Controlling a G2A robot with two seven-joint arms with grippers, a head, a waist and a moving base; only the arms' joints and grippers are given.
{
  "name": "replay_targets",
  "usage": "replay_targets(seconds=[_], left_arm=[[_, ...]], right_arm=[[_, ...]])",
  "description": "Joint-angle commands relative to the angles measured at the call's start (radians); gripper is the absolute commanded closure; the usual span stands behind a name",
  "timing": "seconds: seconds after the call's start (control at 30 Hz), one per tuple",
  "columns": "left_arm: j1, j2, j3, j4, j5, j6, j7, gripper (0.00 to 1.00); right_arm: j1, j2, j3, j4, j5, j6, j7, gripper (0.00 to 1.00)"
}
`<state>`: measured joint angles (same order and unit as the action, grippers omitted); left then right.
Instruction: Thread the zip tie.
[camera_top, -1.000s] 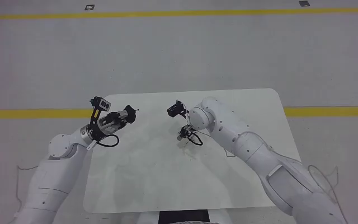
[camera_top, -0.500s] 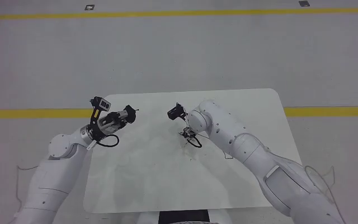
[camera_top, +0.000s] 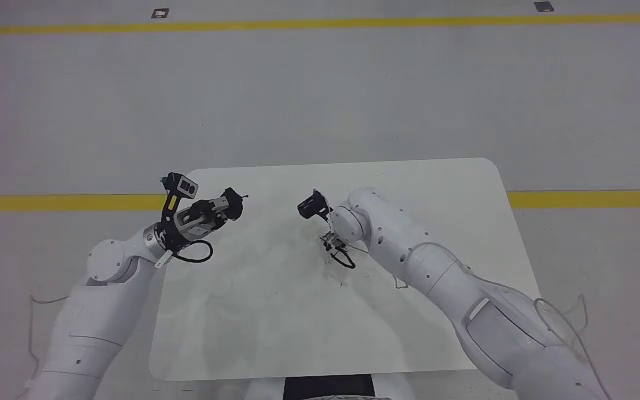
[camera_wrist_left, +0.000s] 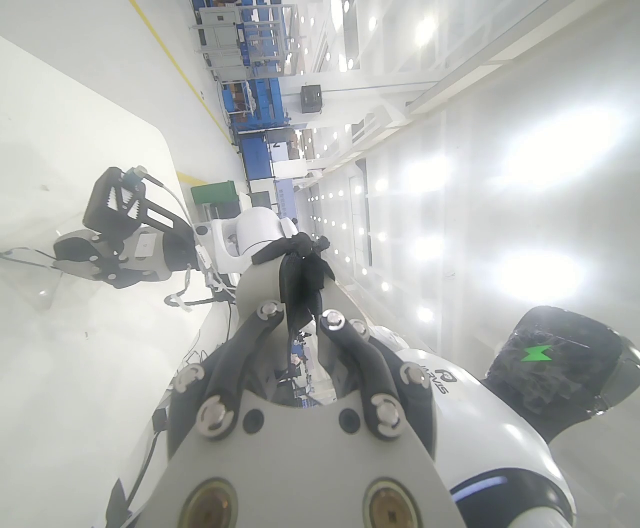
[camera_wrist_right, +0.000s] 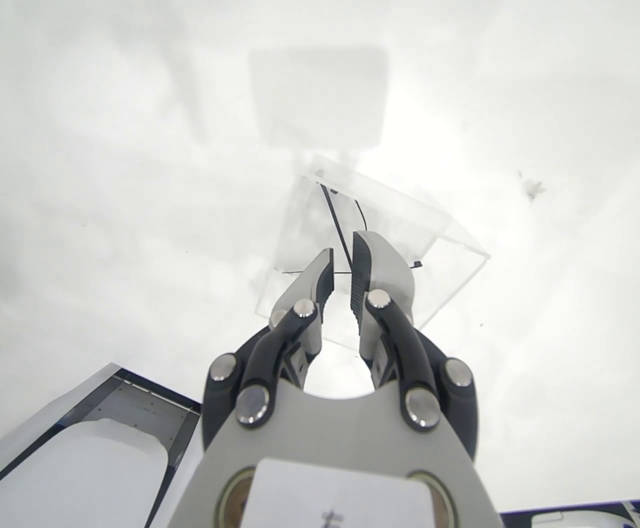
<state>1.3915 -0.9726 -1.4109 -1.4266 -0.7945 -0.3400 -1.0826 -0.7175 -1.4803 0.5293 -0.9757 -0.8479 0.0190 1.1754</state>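
The right gripper (camera_wrist_right: 342, 265) points down at the worktop (camera_wrist_right: 125, 150). Its fingers (camera_wrist_right: 325, 280) stand a narrow gap apart. A thin black strand of the zip tie (camera_wrist_right: 336, 220) runs up through that gap, and the pads do not visibly press on it. The tie lies at a clear box (camera_wrist_right: 425, 235) that sits on the worktop just under the fingertips. A second strand curves beside the first, and another runs crosswise behind the fingers. Whether the tie is inside the box or on top of it cannot be told.

In the top view the right gripper (camera_top: 332, 243) is over the middle of the worktop (camera_top: 420, 190), a little toward the left.

The left gripper (camera_wrist_left: 300, 250) is closed, with its fingers (camera_wrist_left: 260, 280) pressed together. A small black bit (camera_wrist_left: 302, 245) shows at the tips. It cannot be told whether this is held or is part of the fingers. In the top view the left gripper (camera_top: 232, 203) is over the worktop's left part near the far edge. It points toward the right arm and is well apart from the right gripper, the box and the tie.
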Motion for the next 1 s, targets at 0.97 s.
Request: replay_targets(seconds=[0.97], left_arm=[[0.000,0.000,0.000,0.000,0.000,0.000,0.000,1.00]], right_arm=[[0.028,-0.071,-0.012,0.149,-0.036,0.007,-0.022,1.00]])
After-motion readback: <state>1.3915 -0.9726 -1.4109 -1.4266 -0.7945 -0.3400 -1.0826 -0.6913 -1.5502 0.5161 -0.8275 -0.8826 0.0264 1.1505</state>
